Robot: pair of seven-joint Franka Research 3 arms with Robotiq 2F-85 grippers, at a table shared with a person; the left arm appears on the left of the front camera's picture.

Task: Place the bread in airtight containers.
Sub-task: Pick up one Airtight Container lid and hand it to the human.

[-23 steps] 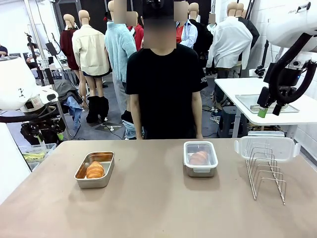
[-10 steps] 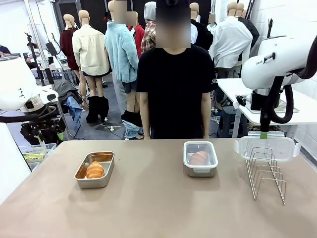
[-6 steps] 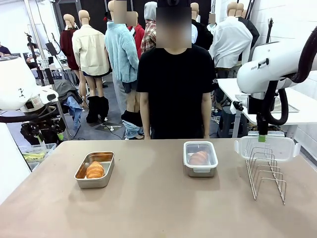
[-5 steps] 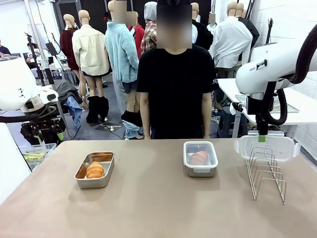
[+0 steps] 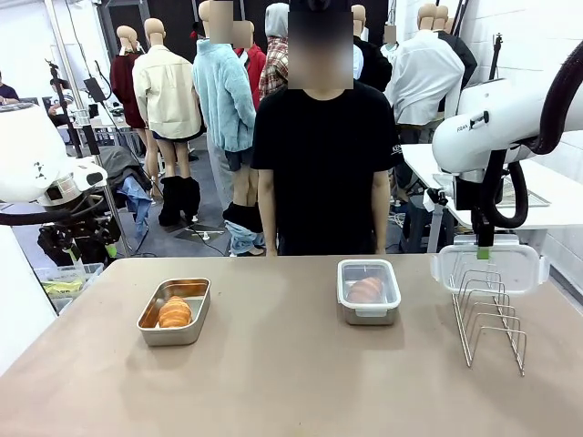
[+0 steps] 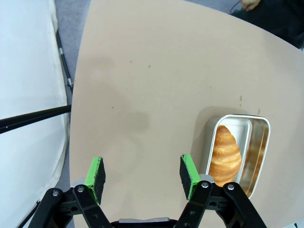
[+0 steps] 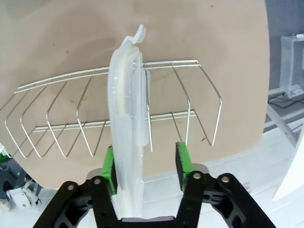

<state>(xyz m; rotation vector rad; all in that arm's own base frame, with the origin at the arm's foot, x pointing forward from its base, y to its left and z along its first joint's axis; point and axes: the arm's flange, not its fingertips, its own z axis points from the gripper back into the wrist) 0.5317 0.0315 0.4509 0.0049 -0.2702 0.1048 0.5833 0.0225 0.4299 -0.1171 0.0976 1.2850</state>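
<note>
Left: open stainless-steel tin with rounded corners (image 5: 174,311) holding a golden-brown ridged croissant (image 5: 175,312), no lid on it yet; it sits well in from the table's left edge (image 6: 78,95), with bare tan tabletop all round. Left gripper (image 6: 142,173) hangs above that bare area, jaws wide, holding nothing.

Centre: second steel tin under a clear clip-tab lid (image 5: 369,291), croissant no. 2 (image 5: 365,289) inside; this half looks done, though clips can't be read as latched.

Right: spare clear plastic lid (image 7: 126,123) standing on edge in the wire rack (image 5: 489,314), near the table's right edge. Right gripper (image 7: 145,162) straddles the lid, one pad approx. touching, the other apart, so a firm grip isn't certain.

Left to do: carry lid to left tin, across open table.
</note>
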